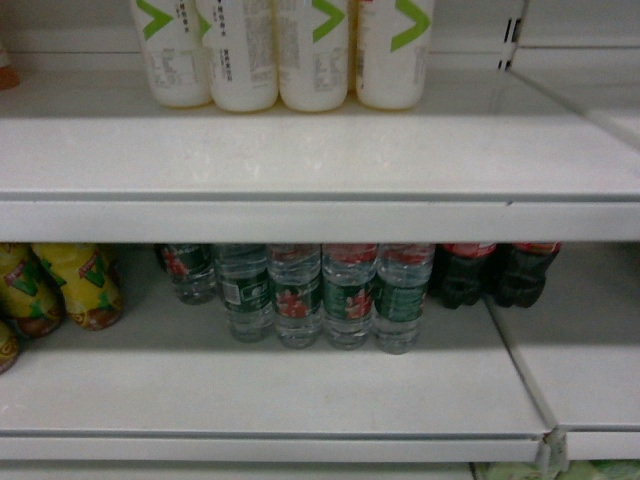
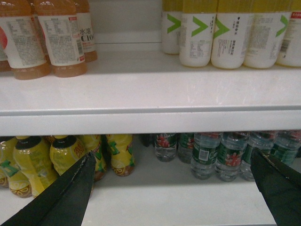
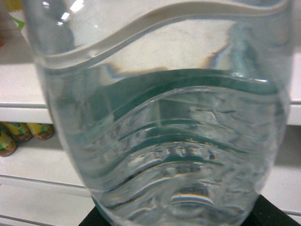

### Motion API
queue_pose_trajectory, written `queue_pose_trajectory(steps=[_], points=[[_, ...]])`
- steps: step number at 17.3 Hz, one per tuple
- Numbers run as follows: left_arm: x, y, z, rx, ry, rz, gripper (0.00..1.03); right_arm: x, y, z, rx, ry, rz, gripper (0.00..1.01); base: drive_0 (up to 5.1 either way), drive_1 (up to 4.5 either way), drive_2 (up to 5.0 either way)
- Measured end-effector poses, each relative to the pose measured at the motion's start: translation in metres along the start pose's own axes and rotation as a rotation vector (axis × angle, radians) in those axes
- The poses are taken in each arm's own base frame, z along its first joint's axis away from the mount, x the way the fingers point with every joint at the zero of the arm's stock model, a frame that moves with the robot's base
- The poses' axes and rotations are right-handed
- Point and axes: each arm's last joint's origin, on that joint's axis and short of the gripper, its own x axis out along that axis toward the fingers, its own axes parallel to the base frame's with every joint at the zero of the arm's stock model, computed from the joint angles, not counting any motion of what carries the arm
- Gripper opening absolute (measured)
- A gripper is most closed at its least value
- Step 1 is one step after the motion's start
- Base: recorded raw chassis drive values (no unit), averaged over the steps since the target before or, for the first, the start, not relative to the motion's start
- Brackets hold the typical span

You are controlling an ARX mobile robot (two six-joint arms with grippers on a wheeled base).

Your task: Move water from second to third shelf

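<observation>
My right fingers (image 3: 174, 217) are only a dark sliver at the bottom of the R wrist view, under a water bottle (image 3: 160, 122) that fills nearly the whole frame; looks like it sits between them, but I can't tell for sure if they're clamped on it. Bottle is clear, ribbed, w/ a green band across the middle. My left fingers (image 2: 175, 188) are spread wide apart, 2 dark tips at the lower corners of the L wrist view, holding nothing, facing the shelves.

Head view: a row of water bottles (image 1: 320, 295) w/ green labels stands at the back of the lower shelf (image 1: 270, 395). Yellow drink bottles (image 1: 60, 285) to their left, dark cola bottles (image 1: 500, 270) to their right. On the upper shelf (image 1: 300, 150), white bottles w/ green chevrons (image 1: 290, 50); L wrist view also shows orange drink bottles (image 2: 51, 37) up there.
</observation>
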Motion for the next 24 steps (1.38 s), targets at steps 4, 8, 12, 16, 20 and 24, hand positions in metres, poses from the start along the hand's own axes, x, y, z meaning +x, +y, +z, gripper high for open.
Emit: queue_pose_trajectory(steps=[4,8,12,16,20,24], points=[[0.0,0.0,0.0003,0.0,-0.003,-0.001,0.98,-0.0001,0.0001,0.0009,0.0,-0.006,0.001,0.39,0.0,0.0,0.0],[0.0,0.0,0.0002,0.0,-0.002,0.0,0.98,-0.0002,0.0001,0.001,-0.002,-0.004,0.0,0.39,0.0,0.0,0.0],[0.0,0.0,0.0002,0.0,-0.002,-0.002,0.98,-0.0002,-0.0002,0.0007,-0.001,-0.002,-0.01,0.39,-2.4,1.21,1.2],[0.0,0.0,0.0,0.0,0.0,0.0,0.98,-0.0002,0.0001,0.0009,-0.002,-0.003,0.0,0.39,-4.8,2.41,2.4],[0.0,0.0,-0.0001,0.0,0.001,-0.001,0.98,-0.0002,0.0002,0.001,-0.002,-0.004,0.001,0.39,-4.8,2.41,2.4],[0.0,0.0,-0.0001,0.0,0.001,-0.001,0.98,-0.0002,0.0002,0.0011,-0.002,-0.004,0.001,0.39,-5.0,2.43,2.4]])
